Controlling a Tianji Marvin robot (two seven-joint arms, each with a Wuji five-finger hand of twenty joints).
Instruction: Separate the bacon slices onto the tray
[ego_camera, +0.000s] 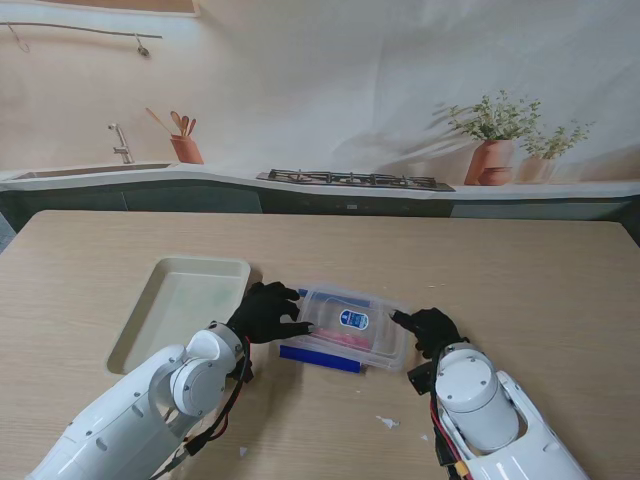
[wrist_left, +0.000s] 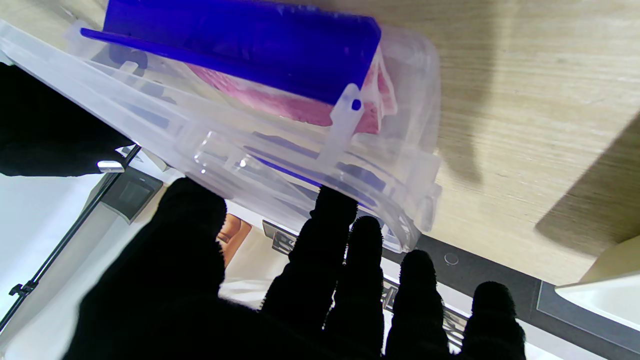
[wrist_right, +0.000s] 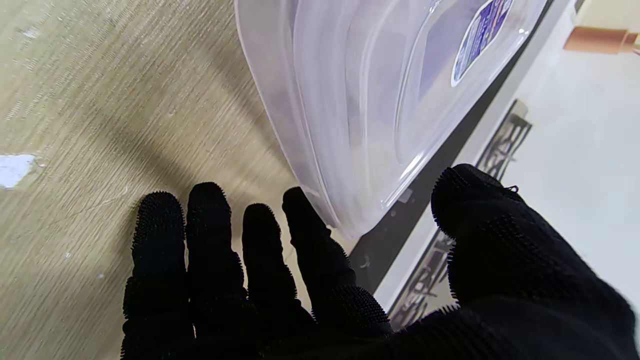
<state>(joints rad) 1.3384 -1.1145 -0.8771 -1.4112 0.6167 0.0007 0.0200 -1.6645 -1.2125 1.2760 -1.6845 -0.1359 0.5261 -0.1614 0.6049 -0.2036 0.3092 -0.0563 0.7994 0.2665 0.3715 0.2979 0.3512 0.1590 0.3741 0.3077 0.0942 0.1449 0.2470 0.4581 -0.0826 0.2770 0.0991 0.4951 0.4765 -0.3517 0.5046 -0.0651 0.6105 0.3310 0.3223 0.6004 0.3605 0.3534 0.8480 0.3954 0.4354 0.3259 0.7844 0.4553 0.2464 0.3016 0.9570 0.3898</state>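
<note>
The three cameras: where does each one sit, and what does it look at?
Stand view: above the shoulders, looking down at the table, tray, lidded box; both arms show.
Left wrist: along the left hand fingers to the box's blue latch.
Right wrist: along the right hand fingers to the box's other end.
All share the box.

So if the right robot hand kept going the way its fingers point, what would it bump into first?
Most likely the clear plastic box holding the bacon. The right robot hand is open, its fingers spread right at the box's end, though actual contact is hard to judge.
</note>
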